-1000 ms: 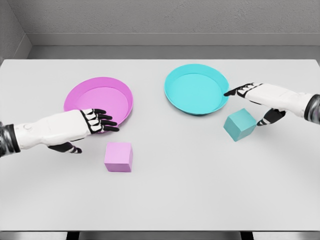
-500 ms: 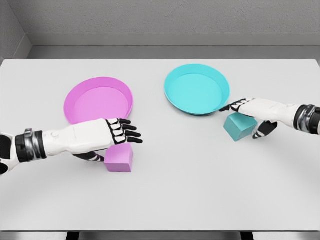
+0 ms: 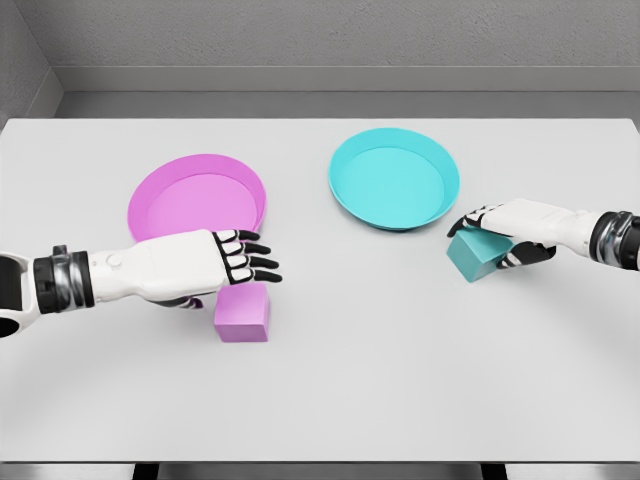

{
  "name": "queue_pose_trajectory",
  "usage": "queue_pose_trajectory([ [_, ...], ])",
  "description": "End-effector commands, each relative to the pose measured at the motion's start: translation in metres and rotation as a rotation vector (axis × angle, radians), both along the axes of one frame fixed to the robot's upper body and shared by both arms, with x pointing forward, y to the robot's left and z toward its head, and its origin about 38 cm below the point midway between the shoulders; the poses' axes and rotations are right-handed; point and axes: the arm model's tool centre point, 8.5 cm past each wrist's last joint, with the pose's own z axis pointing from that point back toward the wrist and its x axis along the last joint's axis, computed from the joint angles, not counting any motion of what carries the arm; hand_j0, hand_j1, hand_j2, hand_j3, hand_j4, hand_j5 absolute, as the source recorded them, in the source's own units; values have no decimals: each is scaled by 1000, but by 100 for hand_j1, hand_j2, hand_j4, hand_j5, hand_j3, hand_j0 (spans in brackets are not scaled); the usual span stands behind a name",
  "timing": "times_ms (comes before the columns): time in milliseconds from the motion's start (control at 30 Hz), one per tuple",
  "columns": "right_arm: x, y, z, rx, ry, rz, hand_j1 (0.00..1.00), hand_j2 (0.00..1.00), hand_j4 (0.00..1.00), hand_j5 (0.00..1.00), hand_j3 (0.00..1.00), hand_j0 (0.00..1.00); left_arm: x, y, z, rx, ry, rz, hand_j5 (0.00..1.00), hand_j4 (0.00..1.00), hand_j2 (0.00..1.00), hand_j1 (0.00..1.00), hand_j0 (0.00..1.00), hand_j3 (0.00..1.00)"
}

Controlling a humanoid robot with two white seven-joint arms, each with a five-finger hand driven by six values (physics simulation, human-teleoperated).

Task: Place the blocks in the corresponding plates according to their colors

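A pink block (image 3: 245,316) lies on the table in front of the pink plate (image 3: 190,190). My left hand (image 3: 235,283) hovers over the block's top left corner, fingers stretched flat and open, thumb down at the block's left side. A teal block (image 3: 472,258) sits just right of and below the teal plate (image 3: 393,180). My right hand (image 3: 487,243) lies over it. Its fingers curl over the block's top far edge and its thumb presses the right face. Both plates hold nothing.
The white table (image 3: 380,390) stretches wide in front of the blocks. A grey wall runs behind its far edge. Both plates stand side by side at the back middle, with a gap between them.
My left hand moved in over the pink block. My right hand came down onto the teal block and its fingers closed around it.
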Motion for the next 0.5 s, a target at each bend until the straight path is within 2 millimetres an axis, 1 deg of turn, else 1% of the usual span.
queue_pose_trajectory([
  [0, -1, 1, 0, 6, 5, 2, 57, 57, 57, 57, 57, 57, 0, 1, -1, 16, -10, 1, 100, 100, 100, 100, 100, 100],
  [100, -1, 2, 1, 8, 2, 5, 57, 57, 57, 57, 57, 57, -2, -3, -5, 26, -4, -13, 100, 100, 100, 100, 100, 100],
  [167, -1, 5, 6, 13, -11, 15, 57, 57, 57, 57, 57, 57, -3, -4, -6, 31, -6, -18, 100, 100, 100, 100, 100, 100],
  [467, 5, 9, 23, 19, -51, 23, 57, 57, 57, 57, 57, 57, -4, -8, -12, 67, -27, -32, 100, 100, 100, 100, 100, 100],
])
